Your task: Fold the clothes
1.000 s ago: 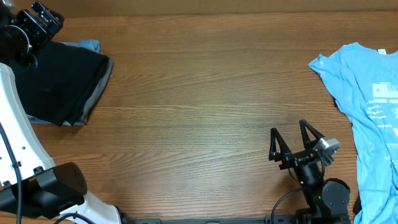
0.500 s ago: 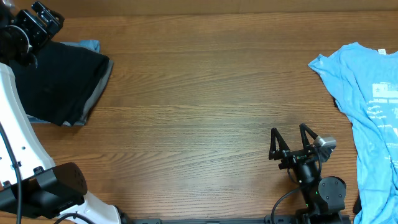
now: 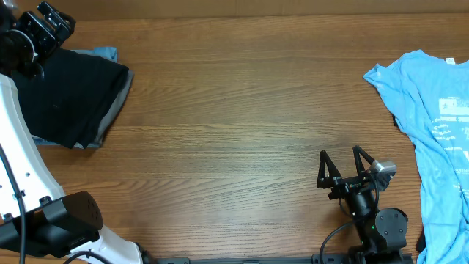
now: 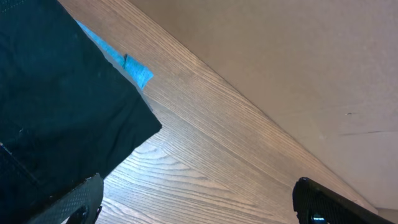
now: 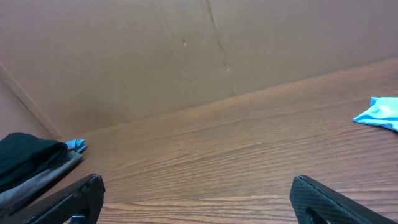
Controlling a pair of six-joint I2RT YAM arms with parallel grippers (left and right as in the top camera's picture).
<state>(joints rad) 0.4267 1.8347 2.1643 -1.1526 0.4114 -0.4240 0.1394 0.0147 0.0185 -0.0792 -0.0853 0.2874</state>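
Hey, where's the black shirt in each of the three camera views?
Overhead: the black shirt lies at the far left, in the upper half.
Left wrist: it fills the left side.
Right wrist: it shows small at the lower left edge.
Shared landmark: the blue scrap poking out from under the shirt, in all three views.

the counter (image 3: 234,110) is warm brown wood with fine darker grain lines. the black shirt (image 3: 66,99) is plain, one solid colour, over a grey layer (image 3: 123,92) with a light blue sliver (image 3: 106,53) showing. the light blue t-shirt (image 3: 421,103) carries white print (image 3: 453,110). the right pincer (image 3: 339,152) is black; the left arm (image 3: 18,154) is white.
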